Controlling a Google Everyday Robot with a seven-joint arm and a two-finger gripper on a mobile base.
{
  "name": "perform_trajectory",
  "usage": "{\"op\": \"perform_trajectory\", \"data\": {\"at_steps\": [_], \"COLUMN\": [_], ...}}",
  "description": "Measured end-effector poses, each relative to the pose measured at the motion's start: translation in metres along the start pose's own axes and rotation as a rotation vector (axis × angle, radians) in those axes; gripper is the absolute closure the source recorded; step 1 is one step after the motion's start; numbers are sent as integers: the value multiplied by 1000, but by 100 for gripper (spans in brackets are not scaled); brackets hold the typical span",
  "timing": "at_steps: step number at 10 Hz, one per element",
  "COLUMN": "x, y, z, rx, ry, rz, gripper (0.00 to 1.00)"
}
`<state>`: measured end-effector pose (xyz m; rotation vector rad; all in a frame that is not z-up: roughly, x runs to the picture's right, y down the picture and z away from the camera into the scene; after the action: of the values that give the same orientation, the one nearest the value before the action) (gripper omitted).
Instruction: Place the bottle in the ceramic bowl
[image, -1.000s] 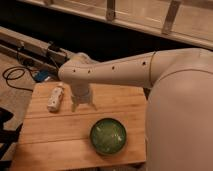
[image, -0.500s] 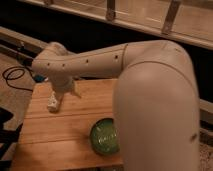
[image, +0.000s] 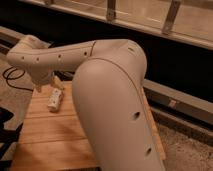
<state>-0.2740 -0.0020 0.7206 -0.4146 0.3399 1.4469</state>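
The small whitish bottle (image: 55, 99) lies on its side at the left of the wooden table (image: 50, 135). My gripper (image: 48, 87) hangs high above the table, near the bottle's far end, pointing down. It is open and holds nothing. My white arm (image: 110, 100) reaches from the right foreground across to the left and fills the middle of the view. The green ceramic bowl is hidden behind the arm.
A black cable (image: 12, 75) lies on the floor left of the table. A metal rail (image: 175, 102) and a dark wall run behind the table. A dark object (image: 6, 125) stands at the table's left edge.
My arm has swung left and the gripper now sits over the bottle. The arm's bulk has come to cover the bowl, which showed at the table's front right earlier.
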Motion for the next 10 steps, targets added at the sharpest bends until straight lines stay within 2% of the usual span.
{"op": "perform_trajectory", "data": {"at_steps": [3, 6, 10], "x": [0, -4, -4], "y": [-3, -20, -12], "z": [0, 16, 41], "rx": [3, -57, -100], "ry": [0, 5, 40], "rz": [3, 43, 42], "gripper": [35, 35, 35]}}
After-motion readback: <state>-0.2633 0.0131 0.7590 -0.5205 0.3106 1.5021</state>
